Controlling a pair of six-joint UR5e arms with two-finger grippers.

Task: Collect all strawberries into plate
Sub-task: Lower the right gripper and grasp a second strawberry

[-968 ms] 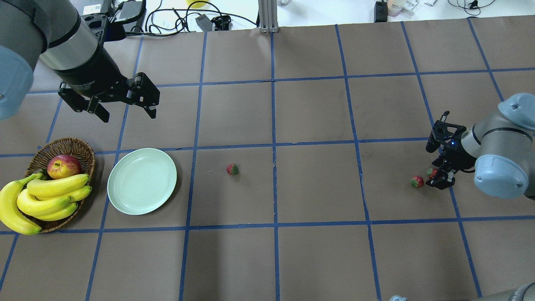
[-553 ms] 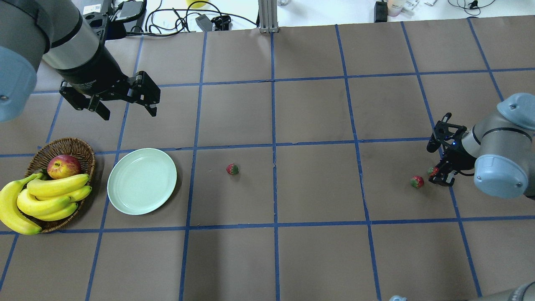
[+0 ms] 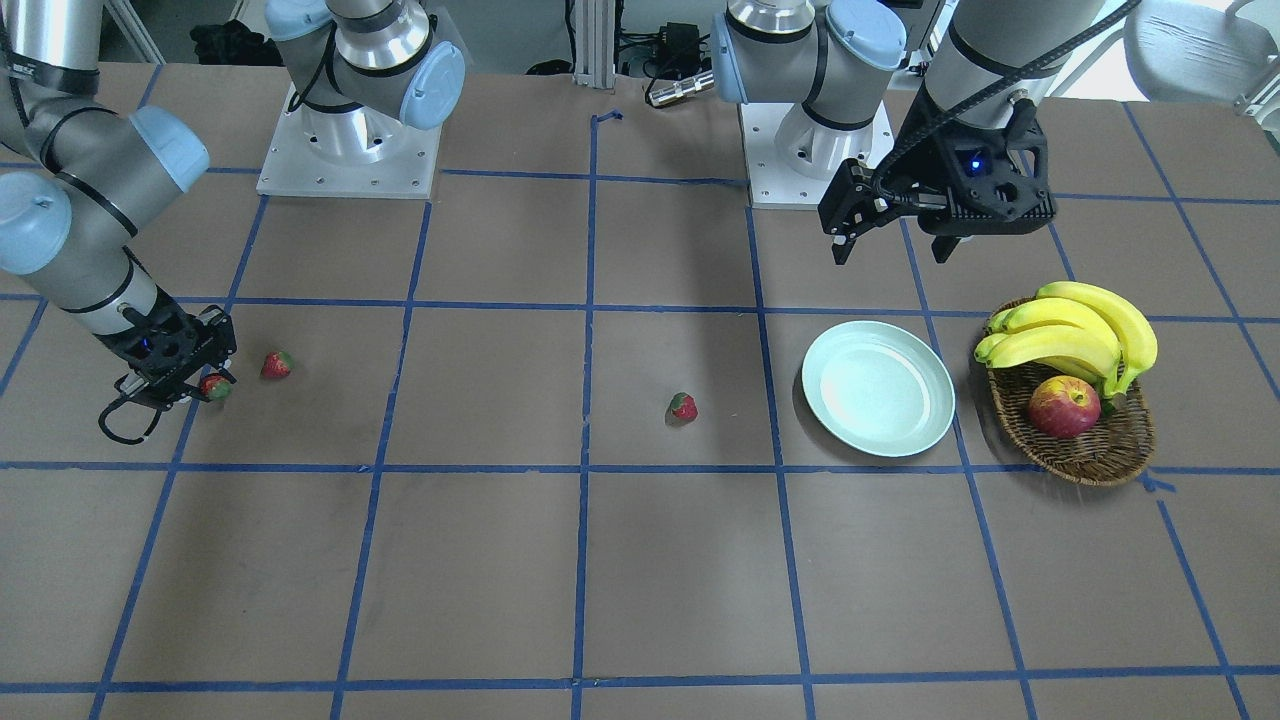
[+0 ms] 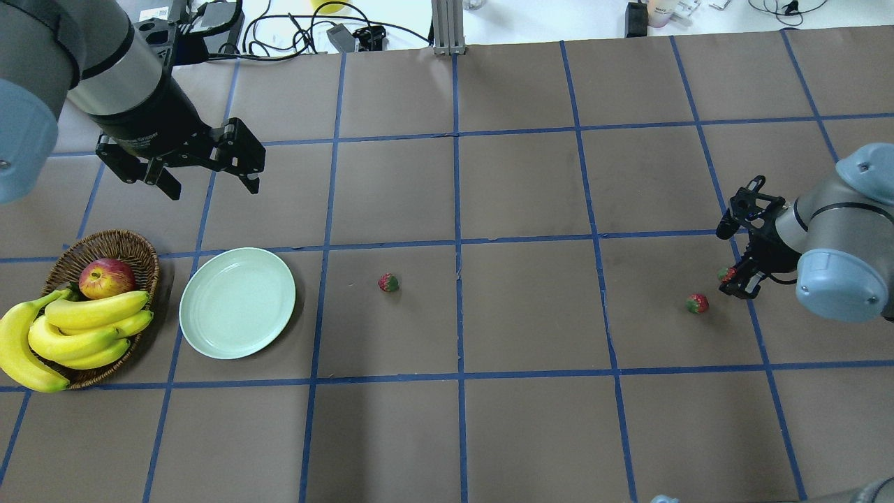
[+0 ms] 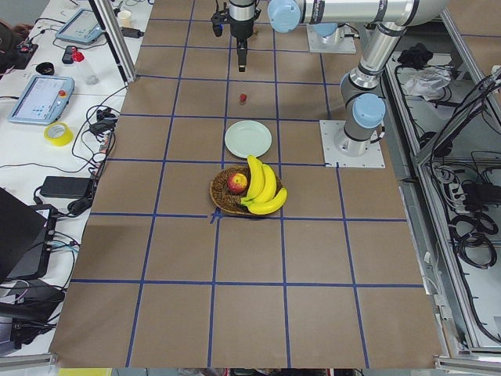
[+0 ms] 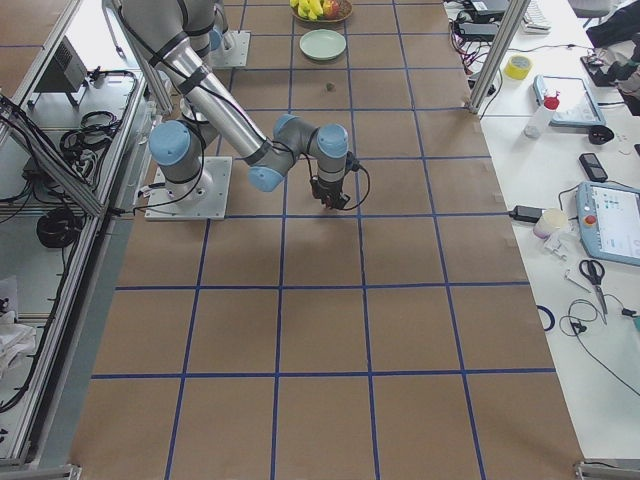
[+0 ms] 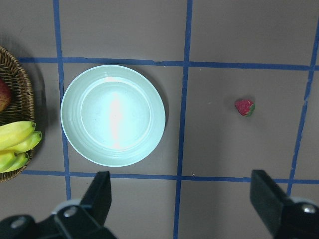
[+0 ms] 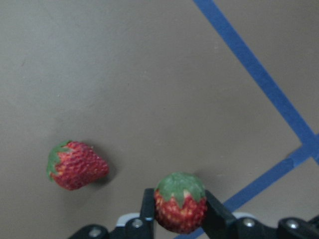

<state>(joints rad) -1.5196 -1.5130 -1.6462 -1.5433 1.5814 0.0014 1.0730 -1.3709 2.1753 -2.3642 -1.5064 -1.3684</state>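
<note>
Item 1: basket [image 4: 105,237], far left of the surface [image 4: 524,195]. Holds bananas [image 4: 84,328] and an apple [image 4: 106,277]; no part in the task, unmoved

Item 2: plate [image 4: 237,303], just beside the basket. Empty; no strawberry delivered yet

Item 3: left gripper [image 4: 211,187], hovering behind the plate and off the surface. Jaws wide, holding nothing; barely shifted over the last second

Item 4: middle strawberry [image 4: 388,282], lying on the surface to the right of the plate and near it. Untouched, in the same spot as before

Item 5: loose strawberry [image 4: 696,303], far right, on the surface. Left where it was; now a little apart from the jaws that stood beside it

Item 6: held strawberry [image 8: 180,201], pinched at its sides, leafy cap towards the wrist camera. A second ago it sat on the surface between parted jaws

Item 7: right gripper [image 4: 735,279]. Jaws narrowed onto the held strawberry, drawn back and seemingly up from the surface

Note: the pick of the first of three appears complete. What follows is a long carry to the plate, well apart at the opposite end; two picks remain
</note>
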